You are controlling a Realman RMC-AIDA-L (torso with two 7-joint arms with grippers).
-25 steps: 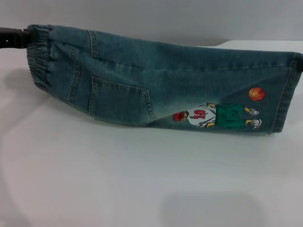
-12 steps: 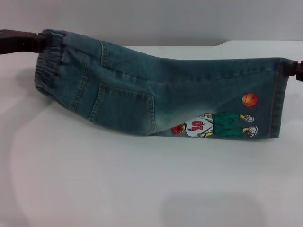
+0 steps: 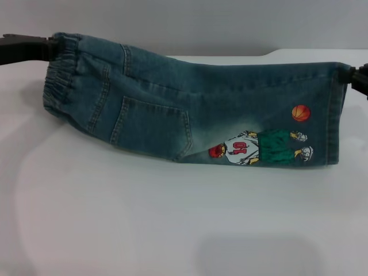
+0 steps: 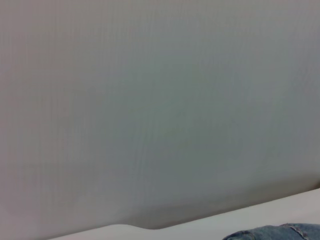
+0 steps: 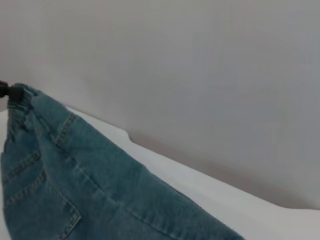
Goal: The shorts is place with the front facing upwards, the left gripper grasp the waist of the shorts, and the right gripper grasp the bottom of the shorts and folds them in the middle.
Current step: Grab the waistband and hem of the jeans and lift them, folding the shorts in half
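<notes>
The shorts [image 3: 195, 112] hang lifted across the upper half of the head view, stretched between the two arms and already doubled along their length, with the pocket and the basketball-player print [image 3: 261, 148] facing the camera. The left gripper [image 3: 26, 49] sits at the upper left of the frame, clenched on the waist [image 3: 57, 77]; the right gripper [image 3: 357, 77] is at the right edge, gripping the top corner of the hem [image 3: 339, 123], though its fingers are mostly out of frame. The lower edge of the cloth appears to brush the white table [image 3: 172, 230].

The step in hand looks like carrying the fold over and laying it down. To do it well, both grippers should keep the top edge taut and level, move together, and lower the cloth so the halves land square, without the sagging middle bunching.

The table's far edge [image 3: 230, 56] runs just behind the shorts, with a wall [image 3: 201, 23] beyond, so room lies toward the camera, where a broad stretch of table is bare.
</notes>
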